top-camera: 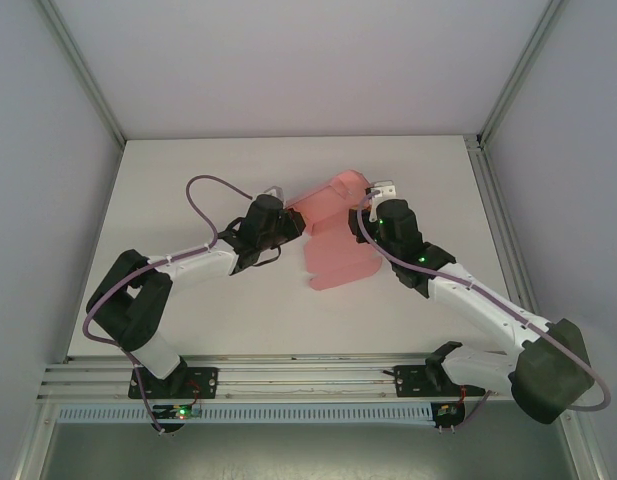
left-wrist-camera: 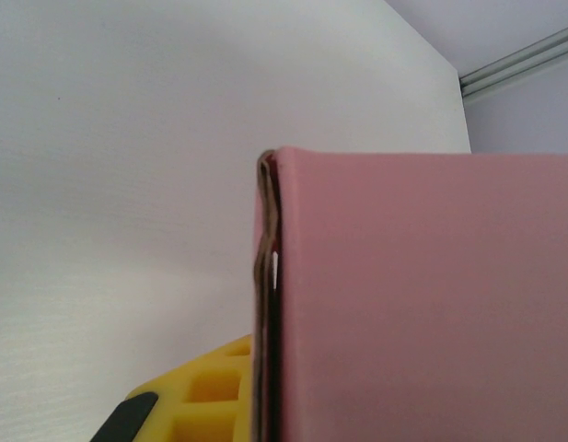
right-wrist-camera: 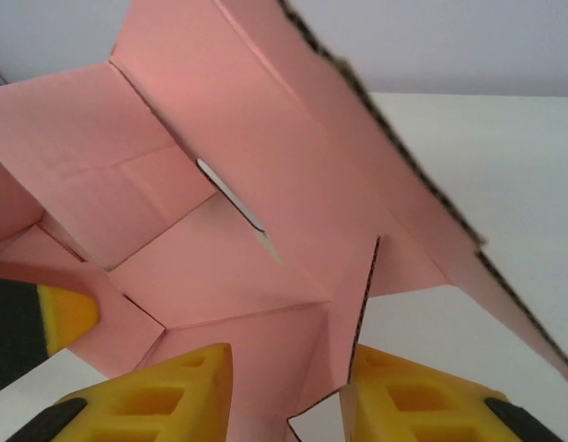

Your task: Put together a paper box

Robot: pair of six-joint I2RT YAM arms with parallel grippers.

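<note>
The paper box (top-camera: 333, 240) is a pink die-cut sheet, partly folded, at the table's middle, with panels standing up between the two arms. My left gripper (top-camera: 296, 222) is shut on its left edge. In the left wrist view the doubled card edge (left-wrist-camera: 265, 276) runs down beside one yellow finger (left-wrist-camera: 210, 391); the other finger is hidden behind the pink panel (left-wrist-camera: 422, 295). My right gripper (top-camera: 371, 203) is at the sheet's right side. Its fingers (right-wrist-camera: 173, 396) stand apart, open, with a pink flap (right-wrist-camera: 311, 368) loose in the gap of the right gripper (right-wrist-camera: 288, 354).
The white table (top-camera: 188, 180) is walled in by pale panels, with aluminium posts at the back corners (top-camera: 480, 140). A metal rail (top-camera: 308, 375) carrying both arm bases runs along the near edge. The left gripper's yellow pad (right-wrist-camera: 63, 313) shows in the right wrist view.
</note>
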